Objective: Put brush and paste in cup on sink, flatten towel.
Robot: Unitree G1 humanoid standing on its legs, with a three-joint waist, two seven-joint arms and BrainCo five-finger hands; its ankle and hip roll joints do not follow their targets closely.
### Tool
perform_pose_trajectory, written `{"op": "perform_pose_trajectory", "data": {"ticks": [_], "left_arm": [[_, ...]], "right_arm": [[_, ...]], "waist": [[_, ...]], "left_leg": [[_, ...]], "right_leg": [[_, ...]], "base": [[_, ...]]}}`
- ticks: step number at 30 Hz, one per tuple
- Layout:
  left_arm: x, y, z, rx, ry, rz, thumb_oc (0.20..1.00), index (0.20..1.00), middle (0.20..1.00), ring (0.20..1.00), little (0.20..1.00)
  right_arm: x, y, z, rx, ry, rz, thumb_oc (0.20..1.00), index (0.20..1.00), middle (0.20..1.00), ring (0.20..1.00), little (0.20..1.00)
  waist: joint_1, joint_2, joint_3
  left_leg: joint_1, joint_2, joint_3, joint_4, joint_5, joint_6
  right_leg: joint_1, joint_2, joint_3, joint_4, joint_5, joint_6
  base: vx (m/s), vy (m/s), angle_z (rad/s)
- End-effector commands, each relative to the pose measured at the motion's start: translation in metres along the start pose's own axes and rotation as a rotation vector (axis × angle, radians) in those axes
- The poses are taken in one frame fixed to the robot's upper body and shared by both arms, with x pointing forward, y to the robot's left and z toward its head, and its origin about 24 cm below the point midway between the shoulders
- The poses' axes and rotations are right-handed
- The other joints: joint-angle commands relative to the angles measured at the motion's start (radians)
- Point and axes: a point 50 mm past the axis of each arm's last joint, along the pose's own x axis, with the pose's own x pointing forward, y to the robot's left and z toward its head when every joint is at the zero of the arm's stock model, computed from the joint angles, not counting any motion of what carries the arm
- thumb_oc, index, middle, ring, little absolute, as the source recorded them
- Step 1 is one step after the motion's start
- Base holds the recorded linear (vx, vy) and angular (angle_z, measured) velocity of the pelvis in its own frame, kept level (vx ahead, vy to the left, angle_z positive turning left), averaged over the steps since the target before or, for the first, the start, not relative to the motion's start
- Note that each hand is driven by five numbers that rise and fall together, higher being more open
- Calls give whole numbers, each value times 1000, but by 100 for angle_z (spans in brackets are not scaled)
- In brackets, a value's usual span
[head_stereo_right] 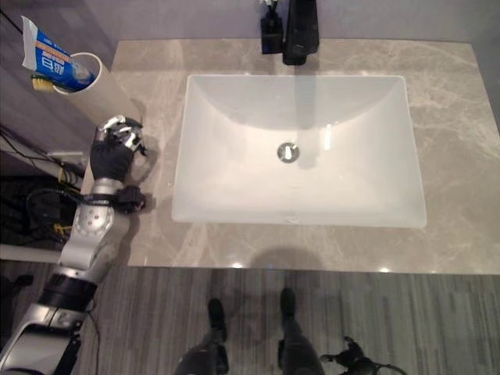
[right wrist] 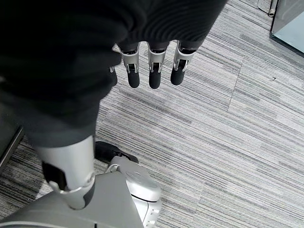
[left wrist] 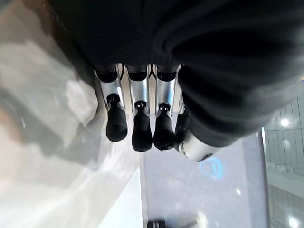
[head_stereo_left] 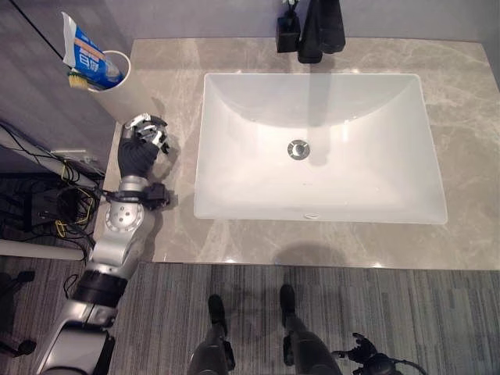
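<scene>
A white cup [head_stereo_left: 119,87] stands at the counter's far left corner. A blue and white toothpaste tube [head_stereo_left: 86,55] and a yellow-green brush [head_stereo_left: 77,79] stick out of it. My left hand [head_stereo_left: 142,145] hovers over the counter just in front of the cup, apart from it. In the left wrist view its fingers [left wrist: 137,124] are curled nearly shut and hold nothing. My right hand [head_stereo_left: 364,353] hangs low beside me over the carpet, fingers [right wrist: 153,72] relaxed and empty.
A white rectangular sink [head_stereo_left: 234,101] is set into the grey marble counter [head_stereo_left: 469,117]. A black faucet [head_stereo_left: 320,30] and a black dispenser [head_stereo_left: 287,33] stand at its far edge. Cables lie on the floor [head_stereo_left: 47,203] left of the counter.
</scene>
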Motion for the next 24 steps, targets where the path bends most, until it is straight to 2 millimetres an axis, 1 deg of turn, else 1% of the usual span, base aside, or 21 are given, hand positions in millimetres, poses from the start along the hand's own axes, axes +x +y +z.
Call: {"op": "perform_pose_trajectory", "data": {"ticks": [1, 3, 4, 5, 6, 7, 9, 10, 13, 14, 15, 16, 17, 21, 24], "left_arm": [[-2, 17, 1, 49, 4, 5, 200, 200, 200, 200, 200], [-10, 29, 0, 80, 13, 33, 200, 200, 200, 200, 200], [-10, 29, 0, 80, 13, 34, 200, 200, 200, 200, 200], [-12, 39, 3, 130, -3, 80, 200, 200, 200, 200, 200], [-12, 39, 4, 130, -3, 80, 200, 200, 200, 200, 200], [-11, 46, 6, 159, -19, 126, 200, 200, 200, 200, 200], [-10, 49, 7, 175, -25, 149, 200, 200, 200, 200, 200], [-6, 52, 10, 192, -39, 174, 200, 200, 200, 200, 200], [-3, 53, 11, 202, -46, 182, 200, 200, 200, 200, 200], [7, 59, 14, 175, -60, 247, 200, 200, 200, 200, 200], [7, 59, 14, 176, -60, 247, 200, 200, 200, 200, 200], [13, 60, 17, 175, -69, 261, 200, 200, 200, 200, 200], [23, 63, 24, 196, -88, 280, 200, 200, 200, 200, 200], [40, 69, 36, 225, -119, 315, 200, 200, 200, 200, 200], [47, 73, 40, 243, -124, 342, 200, 200, 200, 200, 200]], "right_arm": [[0, 3, 0, 11, 5, -4, 1000, 1000, 1000, 1000, 1000], [0, 3, 0, 13, 5, -2, 1000, 1000, 1000, 1000, 1000], [0, 3, 0, 13, 5, -1, 1000, 1000, 1000, 1000, 1000], [0, 2, 3, 21, -6, -5, 1000, 1000, 1000, 1000, 1000], [0, 2, 3, 20, -7, -4, 1000, 1000, 1000, 1000, 1000], [0, 3, 6, 23, -20, -4, 1000, 1000, 1000, 1000, 1000], [0, 4, 6, 22, -24, -2, 1000, 1000, 1000, 1000, 1000], [0, 4, 7, 18, -27, -2, 1000, 1000, 1000, 1000, 1000], [0, 4, 7, 15, -26, -2, 1000, 1000, 1000, 1000, 1000], [0, 3, 7, -5, -26, -3, 1000, 1000, 1000, 1000, 1000], [0, 3, 7, -5, -27, -3, 1000, 1000, 1000, 1000, 1000], [0, 3, 8, -11, -29, -3, 1000, 1000, 1000, 1000, 1000], [0, 3, 9, -22, -32, -2, 1000, 1000, 1000, 1000, 1000], [1, 2, 11, -29, -39, -9, 1000, 1000, 1000, 1000, 1000], [1, 2, 13, -34, -47, -8, 1000, 1000, 1000, 1000, 1000]], "waist": [[12, -39, -16], [20, -36, -16], [20, -36, -17], [26, -37, -12], [26, -38, -13], [27, -42, -12], [27, -45, -11], [26, -48, -9], [24, -50, -9], [17, -55, -6], [17, -56, -7], [13, -59, -7], [9, -64, -6], [0, -71, -10], [-6, -74, -9]], "left_leg": [[32, -32, 25, 4, -23, -16], [30, -33, 23, 4, -22, -17], [30, -33, 23, 4, -22, -17], [31, -32, 22, 4, -26, -17], [27, -33, 21, 4, -22, -17], [21, -34, 22, 4, -21, -16], [16, -33, 22, 4, -19, -16], [10, -32, 24, 4, -17, -17], [6, -32, 25, 4, -17, -17], [4, -30, 29, 4, -20, -16], [0, -31, 29, 4, -16, -16], [-3, -29, 31, 4, -15, -16], [-3, -27, 33, 4, -20, -16], [-8, -25, 39, 4, -19, -17], [-11, -24, 41, 4, -19, -18]], "right_leg": [[11, -14, 14, 0, 0, 21], [10, -16, 9, 0, 0, 22], [10, -16, 9, 0, 0, 22], [11, -15, 7, 0, -3, 23], [8, -16, 7, 0, 0, 23], [2, -14, 7, 0, 3, 24], [-3, -14, 7, 0, 5, 25], [-9, -14, 6, 0, 9, 26], [-13, -14, 7, 0, 10, 26], [-19, -12, 11, 0, 12, 29], [-23, -12, 11, 0, 15, 29], [-27, -11, 14, 0, 17, 29], [-28, -9, 17, 0, 16, 31], [-39, -8, 26, 0, 21, 33], [-46, -9, 30, 0, 24, 35]], "base": [[0, 0, 0], [0, 0, 0], [0, 0, 0], [0, 0, 0], [0, 0, 0], [0, 0, 0], [0, 0, 0], [0, 0, 0], [0, 0, 0], [0, 0, 0], [0, 0, 0], [0, 0, 0], [0, 0, 0], [2, 3, -2], [5, 15, -16]]}}
